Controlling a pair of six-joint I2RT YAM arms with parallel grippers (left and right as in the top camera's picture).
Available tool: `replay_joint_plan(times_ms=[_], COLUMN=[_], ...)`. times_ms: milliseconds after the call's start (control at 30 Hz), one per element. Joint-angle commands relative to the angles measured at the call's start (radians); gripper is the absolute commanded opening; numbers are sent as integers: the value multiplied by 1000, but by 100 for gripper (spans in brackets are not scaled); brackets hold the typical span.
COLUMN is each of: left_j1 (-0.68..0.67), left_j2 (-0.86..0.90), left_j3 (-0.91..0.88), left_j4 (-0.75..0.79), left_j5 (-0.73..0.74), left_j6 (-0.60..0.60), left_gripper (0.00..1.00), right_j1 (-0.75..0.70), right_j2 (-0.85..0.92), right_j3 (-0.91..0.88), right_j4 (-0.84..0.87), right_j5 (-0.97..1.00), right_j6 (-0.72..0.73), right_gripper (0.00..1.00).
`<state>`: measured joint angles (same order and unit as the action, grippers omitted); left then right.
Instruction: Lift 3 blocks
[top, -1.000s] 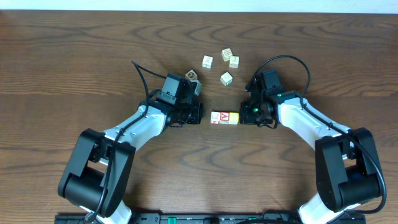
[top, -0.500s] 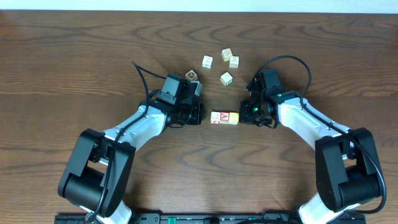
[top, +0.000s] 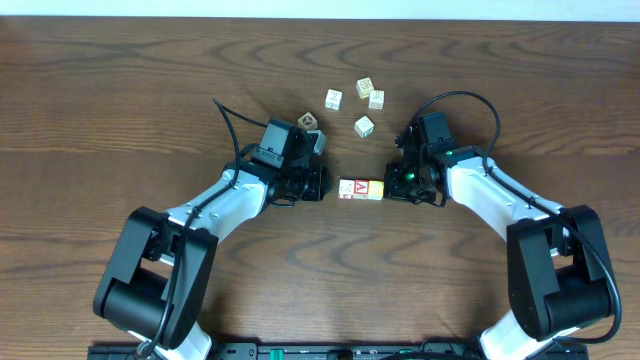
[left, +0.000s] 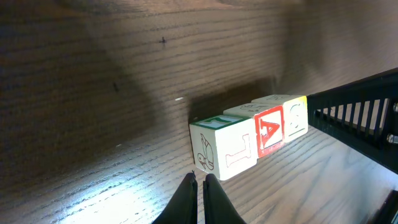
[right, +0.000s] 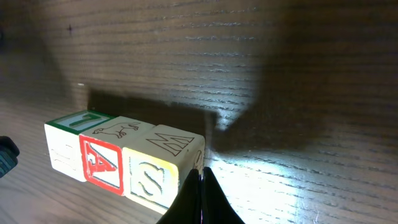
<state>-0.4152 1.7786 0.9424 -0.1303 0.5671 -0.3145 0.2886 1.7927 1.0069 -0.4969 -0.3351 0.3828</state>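
Three blocks lie in a tight row between my two grippers: a whitish-cream block (top: 346, 188) (left: 224, 149) (right: 65, 146) with a green top edge, a red block with a white "A" (top: 361, 188) (left: 269, 129) (right: 101, 165), and a pale yellow block with an "S" (top: 376, 189) (left: 296, 116) (right: 152, 180). My left gripper (top: 322, 184) (left: 199, 178) is shut, its tip just short of the cream end of the row. My right gripper (top: 390, 184) (right: 201, 171) is shut too, its tip against the yellow end. Whether the row rests on the table or hangs just above it, I cannot tell.
Several loose cubes lie behind the row: a cream one (top: 333, 98), two close together (top: 366, 86) (top: 376, 99), one nearer (top: 364, 126), and a brown-marked one (top: 309, 121) beside my left wrist. Both arms reach in from the front edge.
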Motion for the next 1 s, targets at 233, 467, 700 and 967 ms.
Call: replay_joint_plan(times_ms=[233,467,700,967], left_j1=[2,3,4,5], left_j2=[90,105,105,105], left_j3=[-10,-9,-9,-9], left_j4=[-2,21,28,47], left_j5=[13,25,80,76], left_j6=[26,33,60,35], left_gripper=[7,7,7,7], right_j1=[8,8,8,8], right_j2=[14,14,14,14], right_j3=[-9,-9,-9,-33], right_j4=[-18,-15,-16,-14], right_j5=[-14,-14,-14,-18], right_j6=[-89,-105,-108,-107], right_gripper=[1,1,1,1])
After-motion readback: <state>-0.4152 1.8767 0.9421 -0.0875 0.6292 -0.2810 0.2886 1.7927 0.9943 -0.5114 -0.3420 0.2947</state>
